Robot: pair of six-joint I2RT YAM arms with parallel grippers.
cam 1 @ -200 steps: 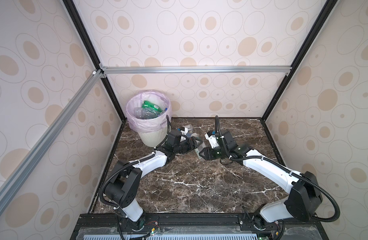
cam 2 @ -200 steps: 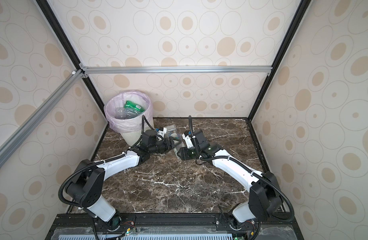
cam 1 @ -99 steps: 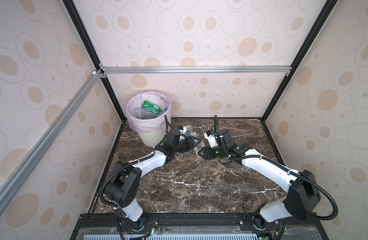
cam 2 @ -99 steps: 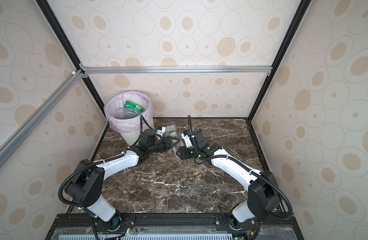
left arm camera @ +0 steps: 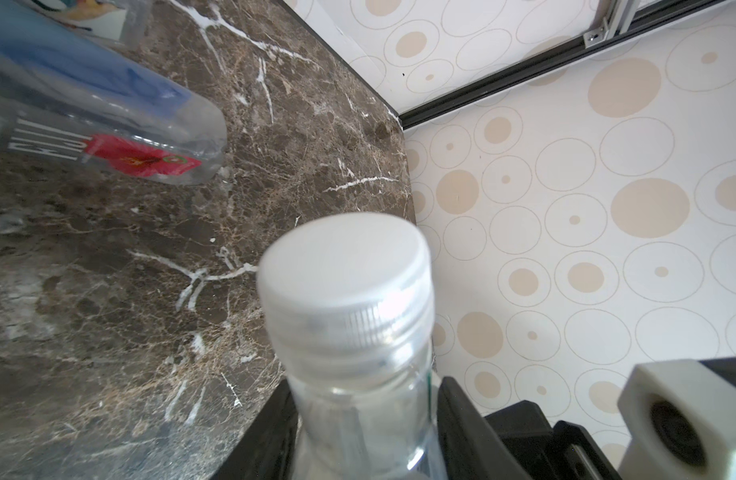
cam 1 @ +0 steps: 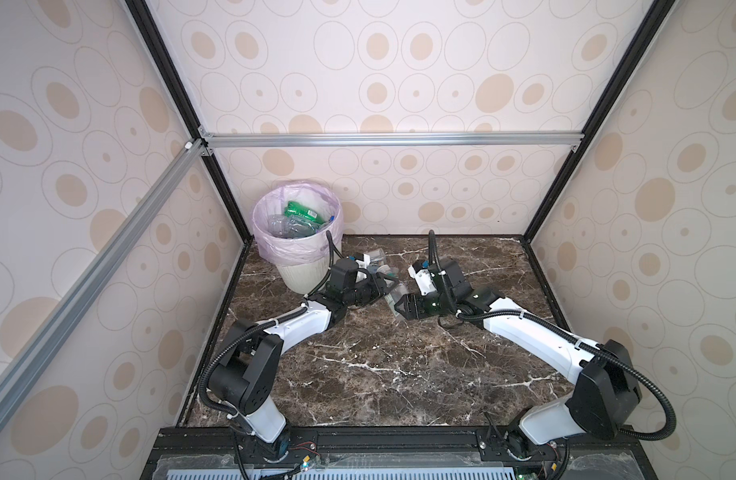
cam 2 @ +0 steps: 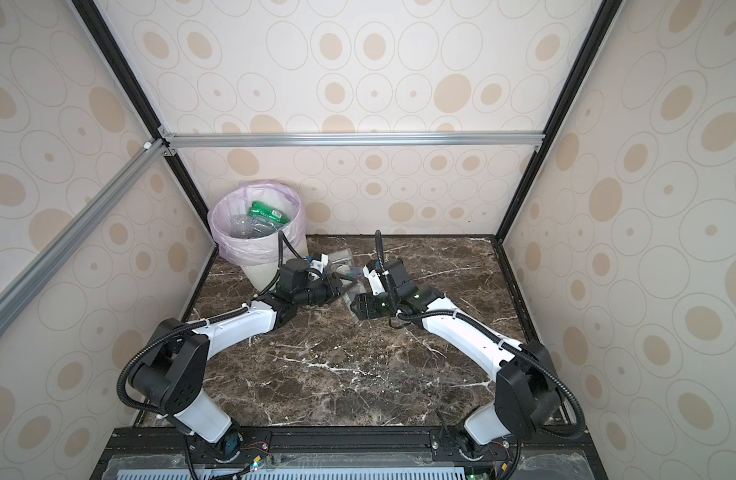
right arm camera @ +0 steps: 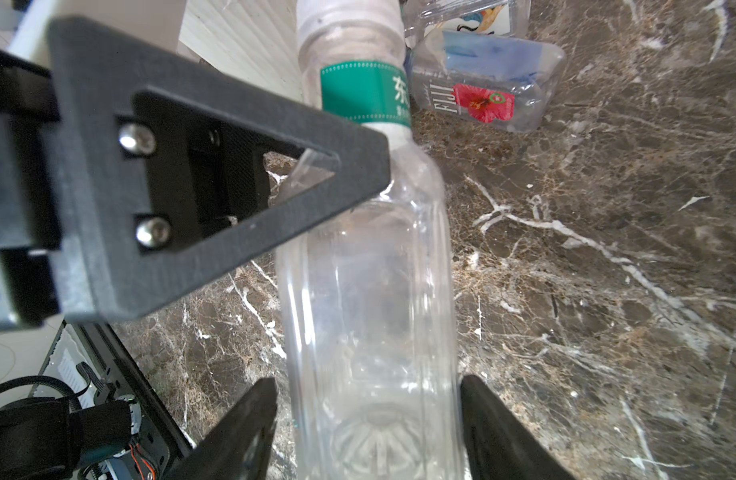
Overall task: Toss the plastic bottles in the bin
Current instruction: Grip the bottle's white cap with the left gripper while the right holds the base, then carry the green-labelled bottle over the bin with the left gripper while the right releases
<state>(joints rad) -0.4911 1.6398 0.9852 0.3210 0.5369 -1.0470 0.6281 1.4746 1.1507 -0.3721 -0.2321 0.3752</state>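
The bin (cam 1: 293, 254) stands a little left of the middle in both top views, in the back left corner of the brown marble table (cam 1: 399, 374). It is white with ribs, and a pink bag is folded over its rim. Inside it lie a green bottle (cam 1: 302, 212) and some clear bottles (cam 1: 281, 226). Just to the right of the bin, near the middle of the frame, the two arms meet tip to tip. Between them is one held bottle (right arm camera: 366, 291). It is clear, with a white cap (left arm camera: 345, 270) and a green band below the cap. The left gripper (left arm camera: 364, 409) has its two black fingers pressed on the neck, right under the cap, one on each side, so it has hold of this bottle. In the right wrist view one of those fingers (right arm camera: 275, 116) crosses in front of the bottle just below the green band. The right gripper (right arm camera: 366, 419) is at the bottle's bottom end. Its fingers stand apart, one on each side of the bottle. A thin strip of table shows between one finger and the bottle, so it is not squeezing. Two more bottles lie on the table close by, just above the left gripper in both top views. One is the flower bottle (right arm camera: 482, 95), clear with a blue back and a red flower. Right behind it is the picture bottle (right arm camera: 466, 12), clear too. I cannot tell if these two touch.
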